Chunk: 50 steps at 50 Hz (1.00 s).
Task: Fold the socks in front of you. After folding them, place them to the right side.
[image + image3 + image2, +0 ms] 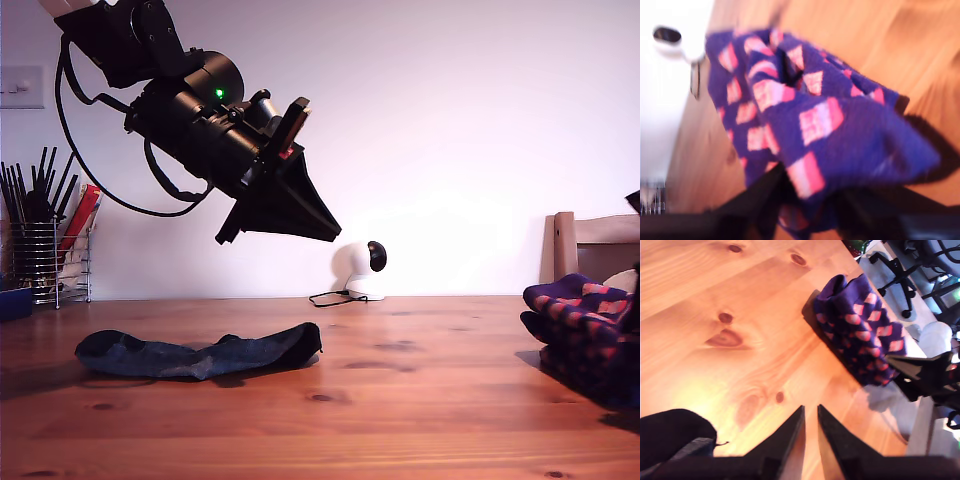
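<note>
**Inspector:** Exterior view first.

**Robot:** My first gripper [300,215] hangs high over the worktop [400,400], toward the exterior view's left, carrying nothing. Below it the plain dark sock [200,355] lies flat and stretched out, not yet folded. The checked socks [585,310] sit bunched at the exterior view's right edge. A wire rack of utensils [40,250] stands at the exterior view's far left, a small white device [362,268] by the wall, a chair [595,245] behind the checked socks.

**Inspector:** First wrist view.

**Robot:** The jaws of my first gripper [810,415] stand nearly together, a narrow gap between the tips, empty. The dark sock's end [675,435] shows just beside them; the checked socks [860,330] lie well apart, near the worktop's edge.

**Inspector:** Second wrist view.

**Robot:** Blurred. The checked socks [815,115] fill the frame right at my second gripper [805,210]. The jaws look pinched on the cloth, but I cannot tell for certain.

**Inspector:** Step in hand?

**Robot:** By my judgement, the checked pair is being set down at the side, and the dark sock is next.

**Inspector:** Requirement for the next move?

**Robot:** Spread the first jaws, descend onto one end of the dark sock, nip only the cloth, and carry it over the other end.
</note>
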Tool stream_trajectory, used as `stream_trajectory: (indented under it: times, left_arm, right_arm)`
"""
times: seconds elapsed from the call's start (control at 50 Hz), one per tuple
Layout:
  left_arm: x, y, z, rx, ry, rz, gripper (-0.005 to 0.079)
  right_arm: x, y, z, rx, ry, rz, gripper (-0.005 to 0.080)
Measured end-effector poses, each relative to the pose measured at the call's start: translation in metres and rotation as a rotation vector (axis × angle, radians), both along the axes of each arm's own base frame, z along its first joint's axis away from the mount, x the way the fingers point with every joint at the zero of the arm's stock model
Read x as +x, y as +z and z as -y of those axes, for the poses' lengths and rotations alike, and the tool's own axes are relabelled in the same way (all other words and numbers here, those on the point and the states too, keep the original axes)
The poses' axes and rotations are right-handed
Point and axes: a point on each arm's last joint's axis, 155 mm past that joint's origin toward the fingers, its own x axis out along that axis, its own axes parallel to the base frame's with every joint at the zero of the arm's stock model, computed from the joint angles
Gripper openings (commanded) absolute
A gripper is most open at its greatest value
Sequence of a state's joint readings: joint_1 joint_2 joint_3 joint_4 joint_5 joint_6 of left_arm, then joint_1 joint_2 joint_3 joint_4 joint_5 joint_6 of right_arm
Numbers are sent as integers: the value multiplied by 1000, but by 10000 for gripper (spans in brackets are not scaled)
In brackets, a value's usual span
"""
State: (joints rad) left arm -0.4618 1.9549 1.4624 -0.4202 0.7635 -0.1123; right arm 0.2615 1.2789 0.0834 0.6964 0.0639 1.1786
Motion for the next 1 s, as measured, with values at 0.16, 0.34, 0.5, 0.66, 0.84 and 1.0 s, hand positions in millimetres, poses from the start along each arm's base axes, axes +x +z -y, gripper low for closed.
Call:
stream_trajectory:
  times: [0.16,0.34,0.5,0.66,0.84,1.0]
  left_arm:
    - [-2,1,1,-6,-6,-7,62]
    - [-3,1,1,-9,-11,-12,62]
    - [-3,1,1,-10,-11,-13,62]
    - [-4,1,1,-11,-12,-13,61]
    - [-4,1,1,-11,-12,-13,61]
    - [-3,1,1,-12,-12,-13,60]
  right_arm:
    - [10,11,-12,-2,57,14,412]
    - [12,8,-24,-15,126,-44,414]
    - [7,-2,-26,-50,161,-123,426]
    - [6,-5,-27,-82,186,-160,432]
    - [5,-4,-32,-129,245,-201,460]
    - [10,6,-33,-191,291,-251,467]
